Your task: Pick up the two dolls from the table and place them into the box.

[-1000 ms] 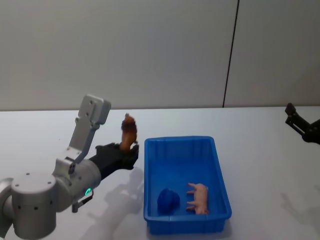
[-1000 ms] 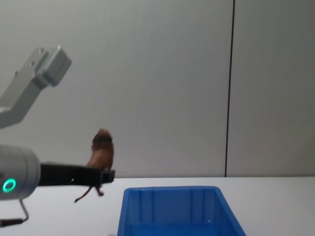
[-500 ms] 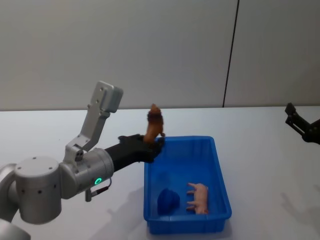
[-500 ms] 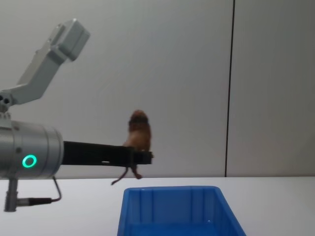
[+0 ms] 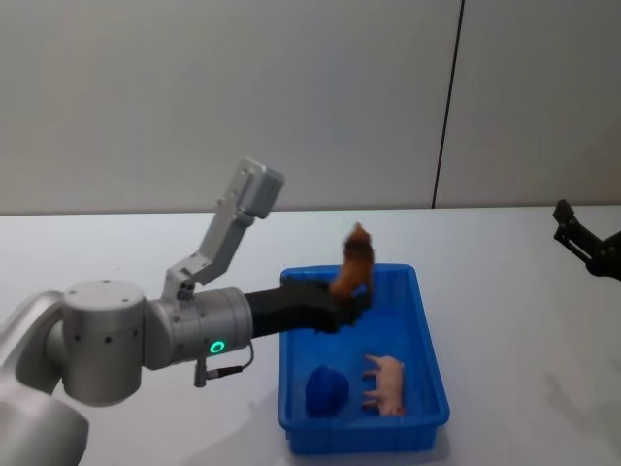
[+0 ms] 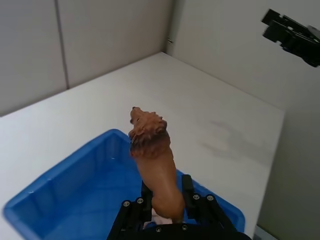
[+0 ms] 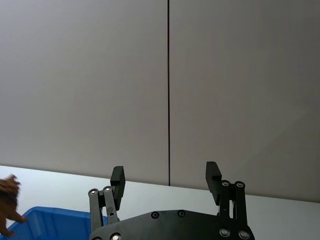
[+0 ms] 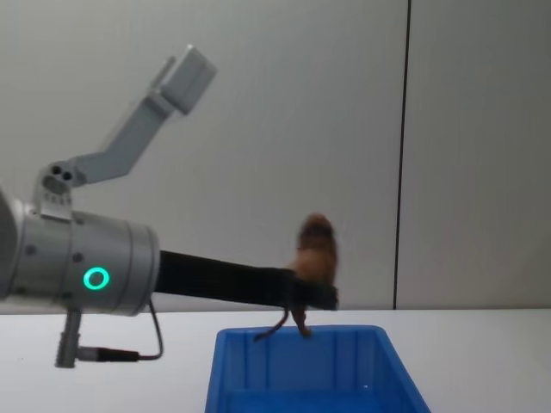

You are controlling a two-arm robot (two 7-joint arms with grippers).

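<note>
I have the left tool [image 5: 347, 296] letting go of the brown doll [image 5: 353, 267], upright above the box [image 5: 427, 342] so it drops beside the blue doll [image 5: 327, 389], while the right tool [image 7: 164, 185] idles open at the worktop's [image 5: 514, 262] far right.

No text, label, brand, number or sign can be read anywhere.

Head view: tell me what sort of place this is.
Probably a robot test bench or lab: a plain white tabletop, bare grey wall panels behind, and a blue plastic bin with small toy figures, nothing household around.
</note>
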